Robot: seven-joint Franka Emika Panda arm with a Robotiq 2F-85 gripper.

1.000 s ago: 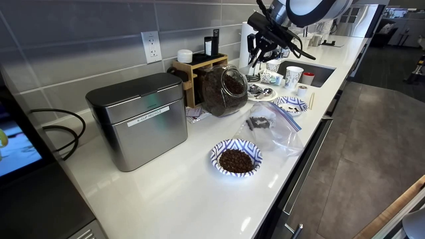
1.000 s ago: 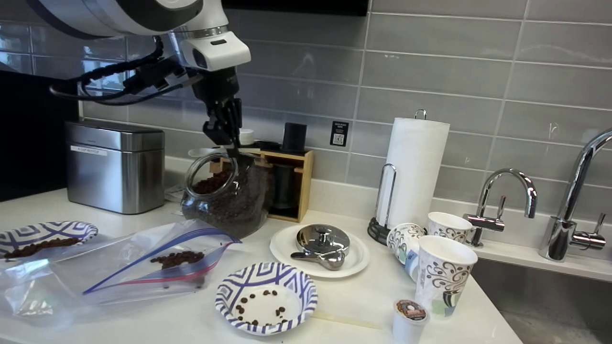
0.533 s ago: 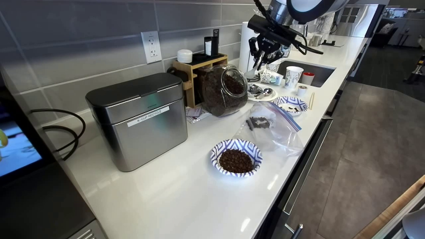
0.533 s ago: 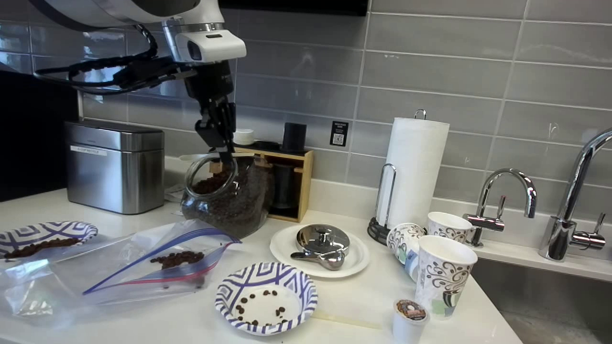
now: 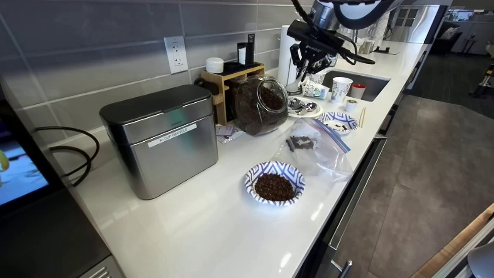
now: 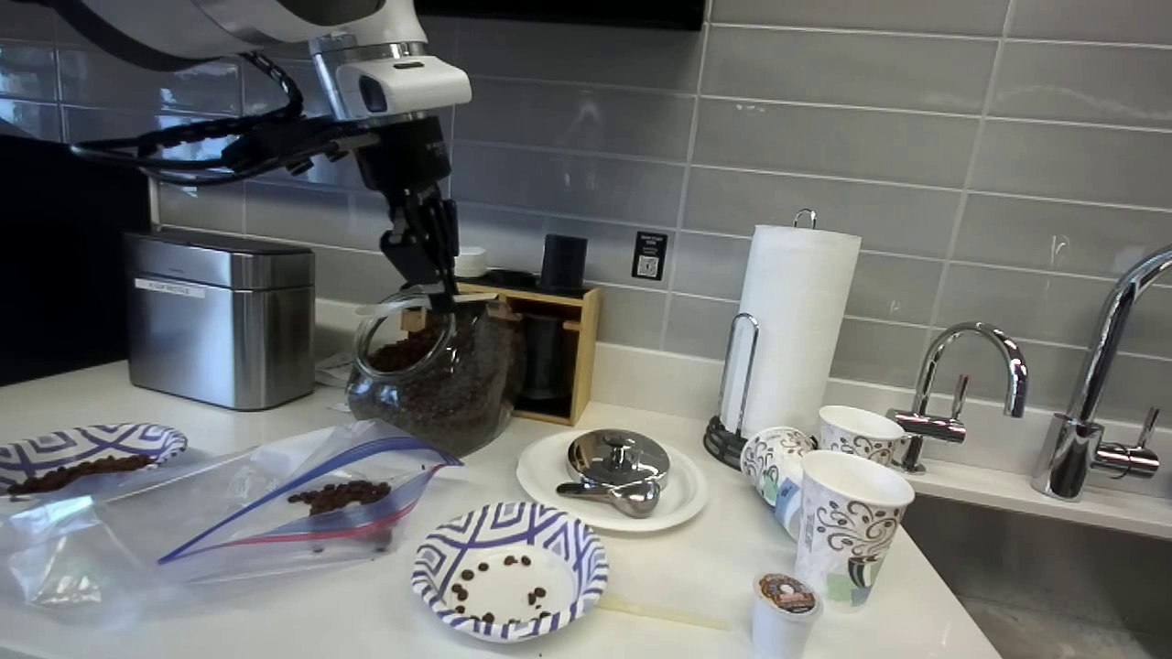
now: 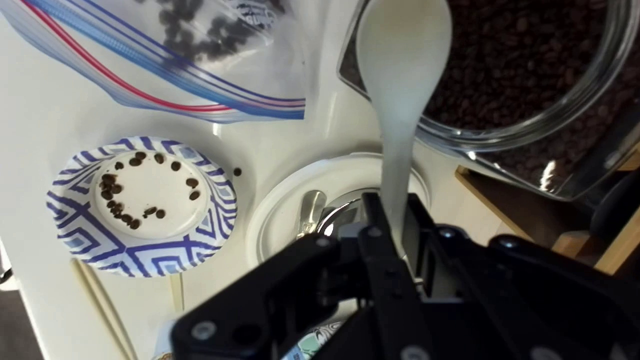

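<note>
One pale spoon (image 7: 404,55) is held by the gripper (image 7: 394,205) in the wrist view: both fingers are clamped on its handle, and its head points to twelve o'clock. The grip is placed well behind the head, probably so that the head reaches freely beyond the fingers. At one to two o'clock is the glass jar (image 7: 485,140) of coffee beans (image 7: 525,60); the spoon's head covers a part of it, but whether they touch, one cannot tell. At ten o'clock lies the zip bag (image 7: 210,92), and at nine o'clock the patterned bowl (image 7: 155,187), with only some few beans inside.

In an exterior view, the metal bin (image 5: 177,154) stands at eight o'clock from the gripper, and the jar is between the two. The jar leans on its side with the mouth turned sideways, which perhaps makes its content easier to reach. The spoon hangs with its head toward seven o'clock. The bean-filled bowl (image 5: 274,167) lies between six and seven o'clock.

In an exterior view, the white plate (image 6: 542,476), between four and five o'clock from the gripper, carries the metal lid (image 6: 604,458) and the small scoop (image 6: 636,499), maybe to keep them together in one place. The paper roll (image 6: 797,320) stands at three o'clock upon its holder (image 6: 723,446), which likely keeps it upright; the cups (image 6: 838,522) are at four o'clock.
</note>
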